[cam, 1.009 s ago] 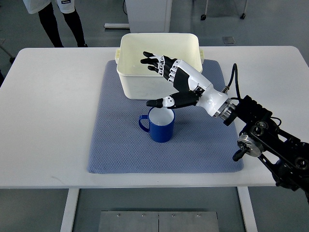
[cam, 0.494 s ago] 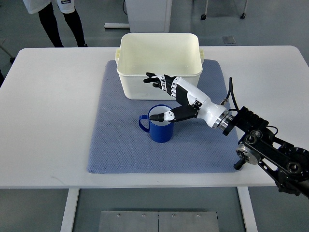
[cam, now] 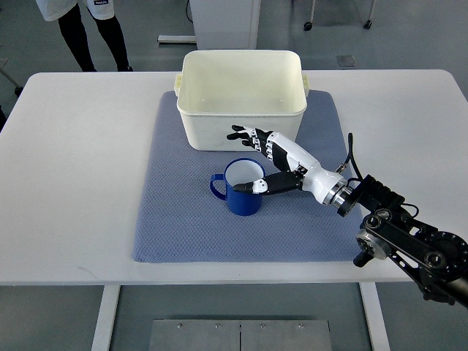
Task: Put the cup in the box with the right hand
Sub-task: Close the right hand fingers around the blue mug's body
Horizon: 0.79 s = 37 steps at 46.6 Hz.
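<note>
A blue cup [cam: 240,188] with a white inside stands upright on the blue-grey mat [cam: 183,219], its handle pointing left. Just behind it stands the cream plastic box [cam: 241,95], which holds nothing I can see. My right hand [cam: 252,161] reaches in from the lower right and sits low at the cup's right side. Its thumb [cam: 257,186] lies against the cup's right rim, while the other fingers [cam: 245,134] are spread behind the cup near the box's front wall. The hand is open and holds nothing. The left arm does not show.
The mat lies on a white table [cam: 73,161]. A person's legs [cam: 91,33] stand beyond the table's far left corner. The right arm's black forearm and joints [cam: 409,245] hang over the table's front right edge.
My right hand has dropped from above the box's front wall down to the cup, the thumb now touching the cup's right rim. The cup has not moved.
</note>
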### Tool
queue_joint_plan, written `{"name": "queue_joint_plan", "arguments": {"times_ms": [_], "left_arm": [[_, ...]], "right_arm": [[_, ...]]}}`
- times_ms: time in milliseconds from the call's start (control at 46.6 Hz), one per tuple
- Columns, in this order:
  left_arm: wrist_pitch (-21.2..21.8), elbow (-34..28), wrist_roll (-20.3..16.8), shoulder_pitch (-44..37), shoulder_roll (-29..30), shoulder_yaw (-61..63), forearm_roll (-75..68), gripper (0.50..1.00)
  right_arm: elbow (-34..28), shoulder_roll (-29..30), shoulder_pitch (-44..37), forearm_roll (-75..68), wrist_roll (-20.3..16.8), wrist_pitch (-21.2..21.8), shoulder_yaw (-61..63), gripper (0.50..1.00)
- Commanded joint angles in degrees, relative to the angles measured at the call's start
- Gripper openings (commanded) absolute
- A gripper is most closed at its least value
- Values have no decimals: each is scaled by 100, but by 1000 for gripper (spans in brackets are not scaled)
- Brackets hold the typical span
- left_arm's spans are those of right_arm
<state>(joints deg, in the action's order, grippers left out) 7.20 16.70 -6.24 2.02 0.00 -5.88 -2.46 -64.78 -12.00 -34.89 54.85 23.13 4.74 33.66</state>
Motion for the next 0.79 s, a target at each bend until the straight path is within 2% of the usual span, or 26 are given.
{"name": "queue_joint_plan", "arguments": {"times_ms": [0, 773], "left_arm": [[0, 0, 0, 0, 0, -1, 0, 1000], [0, 0, 0, 0, 0, -1, 0, 1000]], "right_arm": [[62, 14, 0, -1, -1, 0, -26, 970], [659, 269, 9, -1, 113, -193, -369, 966]]}}
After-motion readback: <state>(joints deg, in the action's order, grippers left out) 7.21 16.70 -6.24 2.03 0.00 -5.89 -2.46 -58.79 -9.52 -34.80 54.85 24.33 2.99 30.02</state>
